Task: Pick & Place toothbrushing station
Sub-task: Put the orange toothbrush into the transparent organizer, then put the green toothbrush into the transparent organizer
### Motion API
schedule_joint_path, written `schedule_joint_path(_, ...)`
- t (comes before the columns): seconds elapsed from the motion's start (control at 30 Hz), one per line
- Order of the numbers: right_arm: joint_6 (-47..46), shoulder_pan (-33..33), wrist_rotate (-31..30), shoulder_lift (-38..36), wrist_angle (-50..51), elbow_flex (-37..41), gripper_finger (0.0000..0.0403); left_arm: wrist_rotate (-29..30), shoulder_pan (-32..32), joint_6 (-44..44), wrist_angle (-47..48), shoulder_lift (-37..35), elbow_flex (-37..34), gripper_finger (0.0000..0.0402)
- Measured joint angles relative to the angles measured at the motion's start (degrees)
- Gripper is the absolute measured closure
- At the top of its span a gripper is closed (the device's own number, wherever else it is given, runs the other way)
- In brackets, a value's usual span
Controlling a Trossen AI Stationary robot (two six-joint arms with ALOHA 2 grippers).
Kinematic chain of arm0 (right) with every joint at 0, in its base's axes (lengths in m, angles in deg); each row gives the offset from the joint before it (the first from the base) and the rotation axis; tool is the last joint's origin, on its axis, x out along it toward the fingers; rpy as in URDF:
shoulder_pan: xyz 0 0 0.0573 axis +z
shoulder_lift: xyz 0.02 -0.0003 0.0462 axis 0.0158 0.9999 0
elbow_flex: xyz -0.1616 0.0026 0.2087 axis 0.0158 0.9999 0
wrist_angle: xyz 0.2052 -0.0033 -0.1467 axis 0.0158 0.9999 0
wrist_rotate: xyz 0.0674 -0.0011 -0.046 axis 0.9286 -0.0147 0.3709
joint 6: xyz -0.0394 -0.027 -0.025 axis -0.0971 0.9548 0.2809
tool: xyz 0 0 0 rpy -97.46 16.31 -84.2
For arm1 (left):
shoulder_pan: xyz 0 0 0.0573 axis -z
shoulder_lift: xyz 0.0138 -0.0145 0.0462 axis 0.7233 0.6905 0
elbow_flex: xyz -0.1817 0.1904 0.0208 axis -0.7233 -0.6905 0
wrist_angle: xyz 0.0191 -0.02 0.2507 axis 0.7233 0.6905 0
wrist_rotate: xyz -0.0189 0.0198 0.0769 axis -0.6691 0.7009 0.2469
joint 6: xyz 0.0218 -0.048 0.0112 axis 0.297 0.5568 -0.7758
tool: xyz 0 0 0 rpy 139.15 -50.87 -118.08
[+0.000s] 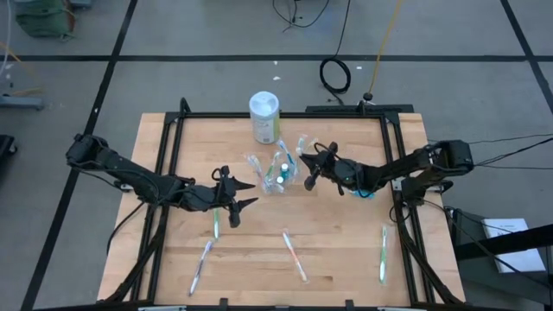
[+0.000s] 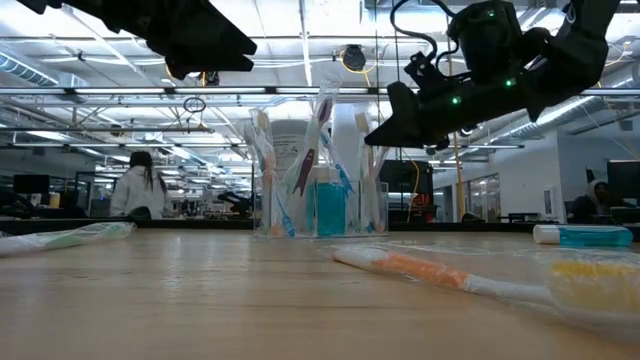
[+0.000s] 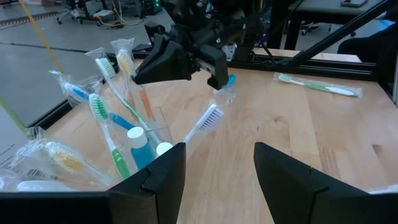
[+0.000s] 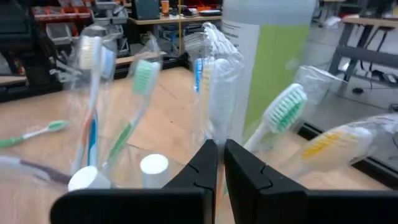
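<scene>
A clear plastic cup (image 1: pixel 276 173) stands on the wooden table and holds several wrapped pastel toothbrushes and teal, white-capped toothpaste tubes (image 3: pixel 135 140). My right gripper (image 1: pixel 304 164) is at the cup's right side, shut on one wrapped toothbrush (image 4: pixel 210 87). My left gripper (image 1: pixel 246 194) hovers open and empty to the left of the cup, with its fingers (image 3: pixel 155 180) pointing at the cup. A loose green toothbrush (image 1: pixel 216 223) lies on the table under it. My right gripper pinches a clear-wrapped toothbrush between its two fingers (image 4: pixel 249 174), on the wrapper (image 4: pixel 216 134) near the brush's upper end. It comes at it from the table's right, slanting down. The brush leans out of the cup (image 3: pixel 208 118) with its lower end inside.
A white canister with a green label (image 1: pixel 265 117) stands just behind the cup. Loose toothbrushes lie near the front edge, two of them at the left and middle (image 1: pixel 200 266) (image 1: pixel 294 255), and one at the right (image 1: pixel 383 253). A teal tube (image 2: pixel 580 235) lies at the right. Black frame rails (image 1: pixel 164 173) border the table.
</scene>
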Motion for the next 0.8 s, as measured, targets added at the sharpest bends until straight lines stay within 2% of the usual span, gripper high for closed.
schedule_joint_path(0.37,-0.1,0.0,0.3,0.0,-0.2,0.0,0.0368,-0.1,0.1,5.1,0.0,0.0,0.0,0.0206)
schedule_joint_path(0.7,2.0,0.0,0.3,-2.8,2.8,0.0,0.031,-0.2,1.8,7.4,0.0,0.0,0.0,0.0206)
schedule_joint_path(0.8,2.0,0.1,0.4,-5.3,7.9,0.1,0.0291,-0.2,2.1,7.3,0.0,0.0,0.0,0.0206)
